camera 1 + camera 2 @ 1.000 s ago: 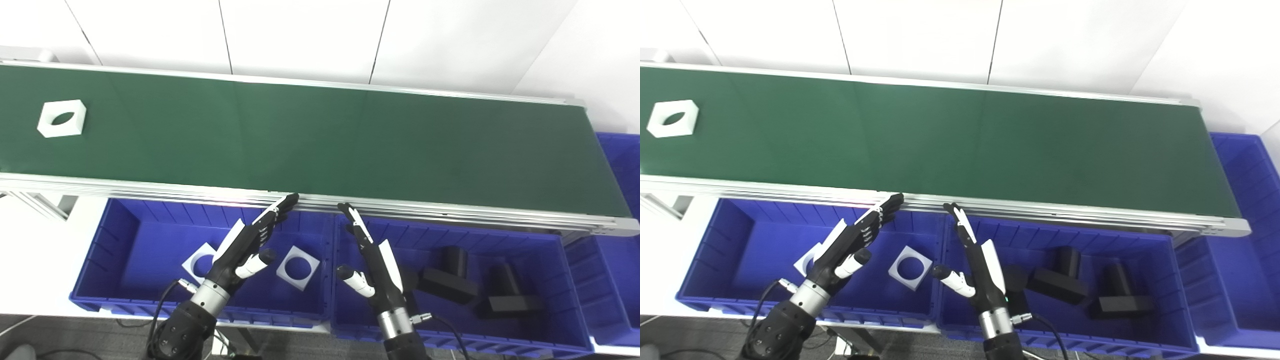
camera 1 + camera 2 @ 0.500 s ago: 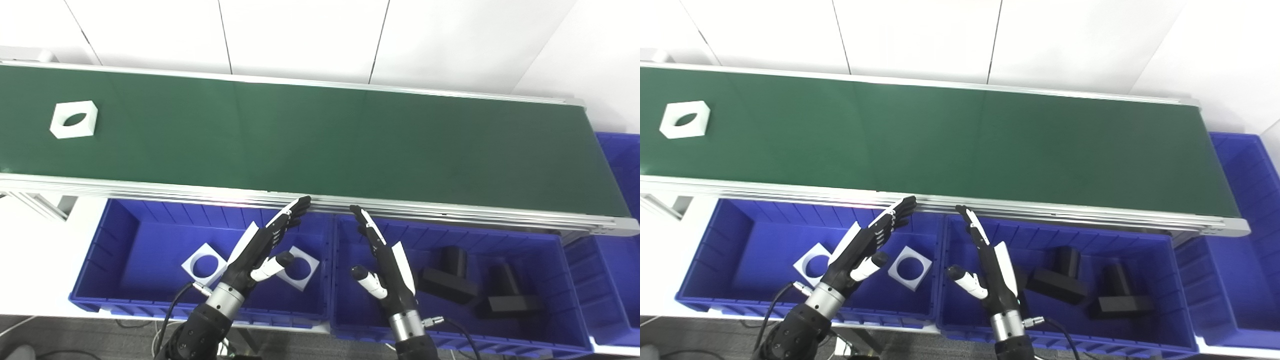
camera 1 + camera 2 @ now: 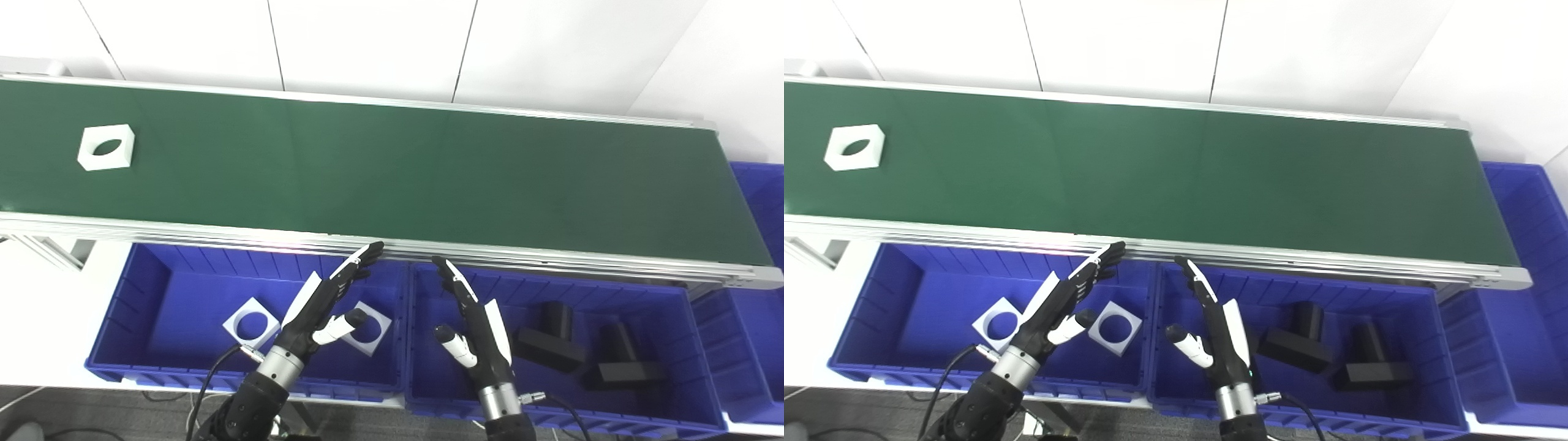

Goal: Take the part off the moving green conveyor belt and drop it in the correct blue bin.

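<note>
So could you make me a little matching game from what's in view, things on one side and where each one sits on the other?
Things:
1. white square part with a hole
2. black parts
3. left hand

Places:
A. in the right blue bin
B. open, above the left blue bin
C. on the green conveyor belt, far left

Pairs: 1-C, 2-A, 3-B

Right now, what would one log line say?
white square part: on belt, far left | left hand: open, over left bin | right hand: open, waiting

2 head cameras look down, sharing conveyor belt (image 3: 392, 171) and bins.
</note>
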Controlling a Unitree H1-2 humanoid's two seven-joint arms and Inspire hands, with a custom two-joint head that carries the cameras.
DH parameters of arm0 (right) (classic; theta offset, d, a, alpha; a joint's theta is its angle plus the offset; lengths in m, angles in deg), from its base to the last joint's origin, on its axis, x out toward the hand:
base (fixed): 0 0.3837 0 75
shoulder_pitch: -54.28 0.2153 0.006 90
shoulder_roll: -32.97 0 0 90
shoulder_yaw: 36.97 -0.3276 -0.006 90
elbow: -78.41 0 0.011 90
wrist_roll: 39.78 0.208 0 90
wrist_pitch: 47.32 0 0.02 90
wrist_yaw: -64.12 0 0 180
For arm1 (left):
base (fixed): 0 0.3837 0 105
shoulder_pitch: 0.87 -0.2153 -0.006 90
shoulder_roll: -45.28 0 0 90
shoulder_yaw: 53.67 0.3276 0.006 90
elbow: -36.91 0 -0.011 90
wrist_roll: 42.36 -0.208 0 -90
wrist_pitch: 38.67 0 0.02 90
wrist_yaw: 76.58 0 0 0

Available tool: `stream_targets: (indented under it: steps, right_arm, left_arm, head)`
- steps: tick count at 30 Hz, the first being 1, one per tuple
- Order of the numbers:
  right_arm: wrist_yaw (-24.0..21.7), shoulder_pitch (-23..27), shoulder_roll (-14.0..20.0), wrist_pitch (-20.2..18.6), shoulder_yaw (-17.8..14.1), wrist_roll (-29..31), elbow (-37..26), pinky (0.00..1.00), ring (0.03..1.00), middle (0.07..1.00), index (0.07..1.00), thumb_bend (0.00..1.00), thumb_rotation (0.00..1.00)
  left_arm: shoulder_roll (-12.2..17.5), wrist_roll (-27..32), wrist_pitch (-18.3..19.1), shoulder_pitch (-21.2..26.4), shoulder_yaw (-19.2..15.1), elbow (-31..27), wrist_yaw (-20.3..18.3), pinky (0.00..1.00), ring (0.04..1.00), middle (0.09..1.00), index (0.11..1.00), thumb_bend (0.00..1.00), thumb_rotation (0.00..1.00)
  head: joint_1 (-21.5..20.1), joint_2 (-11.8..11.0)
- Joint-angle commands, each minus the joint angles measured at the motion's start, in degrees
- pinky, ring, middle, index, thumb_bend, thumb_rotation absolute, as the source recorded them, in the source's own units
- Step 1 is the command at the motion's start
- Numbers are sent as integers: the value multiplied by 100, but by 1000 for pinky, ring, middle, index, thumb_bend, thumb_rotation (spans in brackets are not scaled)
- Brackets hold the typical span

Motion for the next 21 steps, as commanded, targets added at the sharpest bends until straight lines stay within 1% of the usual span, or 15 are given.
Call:
stream_targets:
  steps: [1, 4, 8, 12, 14, 17, 21]
  right_arm:
    - [115, 84, 12, 280, 56, -9, -56, 896, 931, 930, 904, 923, 1000]
    - [149, 111, 24, 280, 100, 60, 49, 909, 937, 934, 906, 931, 999]
    - [203, 157, 49, 281, 161, 111, 174, 910, 936, 931, 898, 954, 993]
    - [281, 210, 98, 281, 237, 71, 246, 899, 934, 933, 901, 945, 999]
    - [319, 239, 116, 281, 274, 79, 291, 898, 933, 932, 902, 947, 999]
    - [349, 260, 128, 281, 317, 151, 322, 891, 930, 931, 901, 944, 991]
    - [420, 283, 160, 281, 346, 108, 370, 888, 927, 928, 898, 942, 998]
  left_arm:
    - [53, 56, -219, 105, 49, -34, 93, 891, 934, 938, 925, 910, 947]
    - [58, 81, -219, 123, 86, 42, 116, 892, 936, 940, 924, 910, 941]
    - [49, 77, -219, 164, 130, 165, 171, 858, 921, 936, 919, 927, 932]
    - [51, 66, -219, 185, 169, 201, 209, 843, 913, 931, 913, 940, 927]
    - [55, 75, -219, 204, 189, 238, 225, 845, 913, 930, 912, 943, 925]
    - [60, 58, -220, 230, 233, 287, 301, 836, 909, 927, 909, 941, 918]
    - [37, 108, -220, 266, 269, 371, 317, 822, 900, 924, 906, 934, 901]
  head:
    - [15, -109]
    - [33, -236]
    - [91, -395]
    - [101, -422]
    - [123, -486]
    - [162, -523]
    - [373, -592]
